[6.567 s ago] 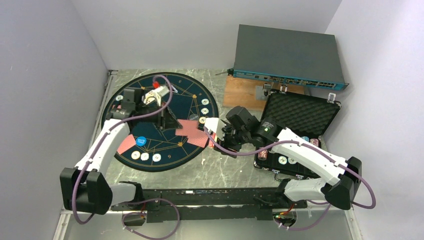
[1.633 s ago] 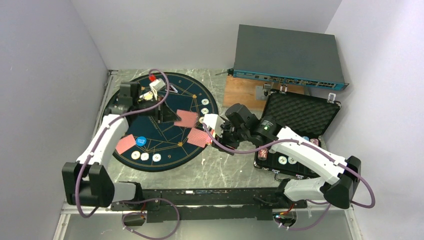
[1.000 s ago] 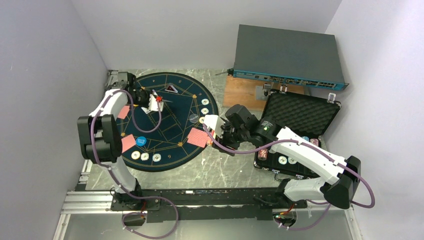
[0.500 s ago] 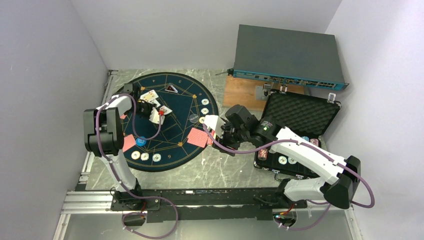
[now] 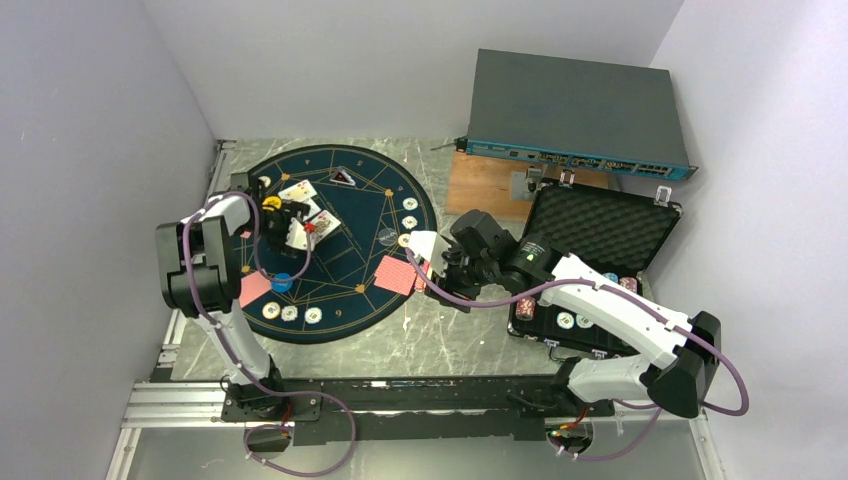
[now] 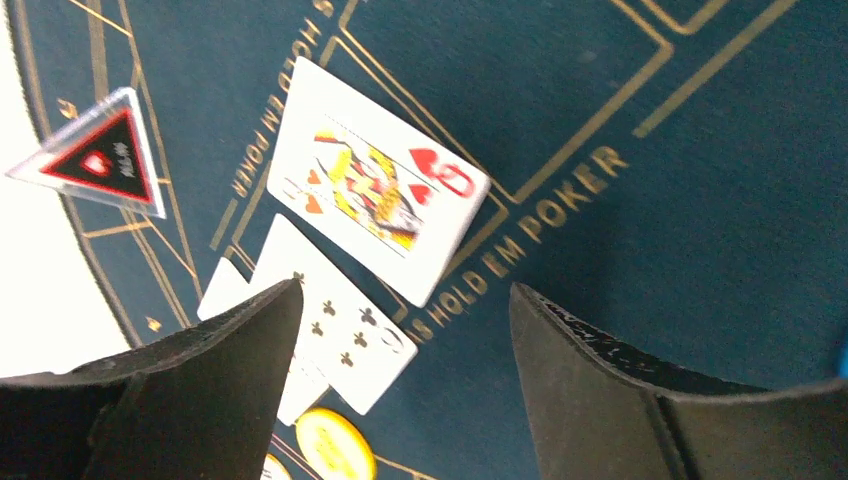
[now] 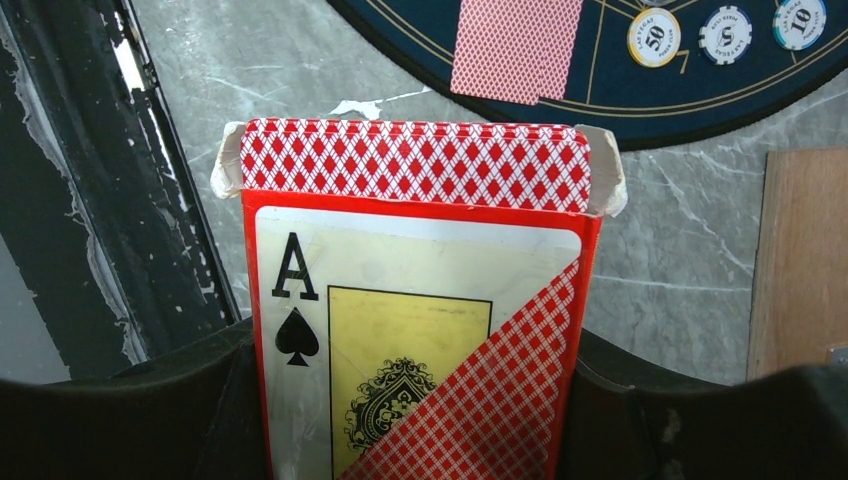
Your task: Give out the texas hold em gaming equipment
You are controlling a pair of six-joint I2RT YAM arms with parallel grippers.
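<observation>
Grey desk (image 5: 450, 340): left end effector (image 6: 405, 300) hung open over face-up cards (image 6: 380, 190), right end effector (image 7: 410, 345) gripped the deck (image 7: 415, 160); dealing probably needed another card next.

1. "HOLD EM POKER" in gold on the navy mat (image 6: 620, 120), middle of the left wrist view.
2. "A" above a spade on the card box (image 7: 410, 330), right wrist view.
3. Upper right there: yellow chip (image 7: 654, 37) "50", white chip (image 7: 725, 34) "5", teal chip (image 7: 799, 22) "10".

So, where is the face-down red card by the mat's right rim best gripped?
By the short edge of the red card nearest the rim, coming in low from outside the mat: it lies flat and thin, and that edge lies just inside the rim.
</observation>
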